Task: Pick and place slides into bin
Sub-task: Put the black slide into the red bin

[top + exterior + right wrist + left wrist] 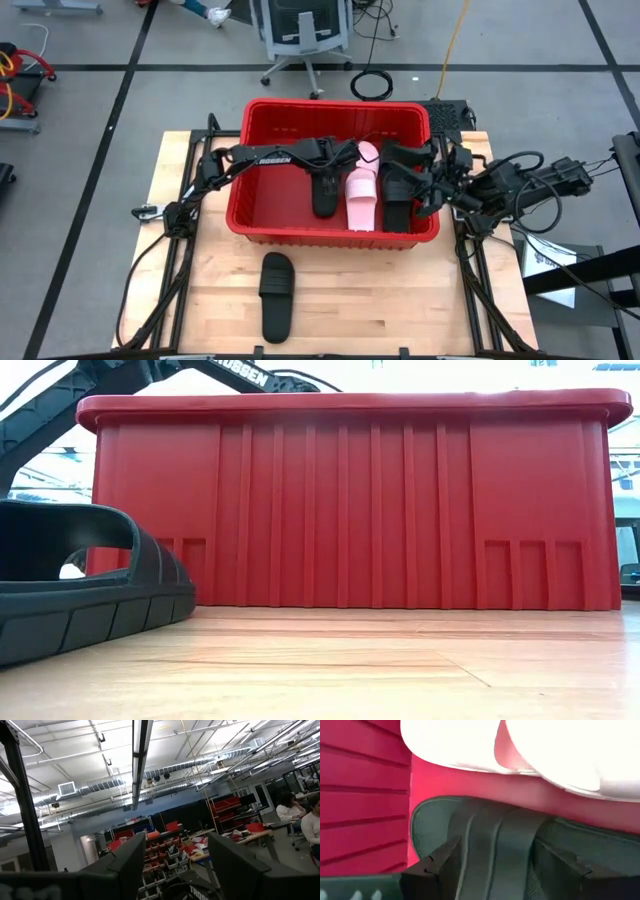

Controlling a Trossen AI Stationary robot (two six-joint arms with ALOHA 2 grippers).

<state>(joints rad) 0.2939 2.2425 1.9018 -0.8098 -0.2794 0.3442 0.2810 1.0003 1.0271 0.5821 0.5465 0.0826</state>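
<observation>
The bin (262, 215) stands at the table's (400, 300) far middle. In it lie three slides side by side: one (325, 190) left, one (361, 199) in the middle, one (399, 195) right. A fourth slide (276, 294) lies on the table near of the bin, towards the left

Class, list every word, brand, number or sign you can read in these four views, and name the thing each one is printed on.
"TROSSEN": white letters along the left arm over the red bin, high view; cut off in the low view.
"TRO...": cut-off white letters at the bottom of the right wrist view, too partial to read fully.
Nothing else is legible.
</observation>
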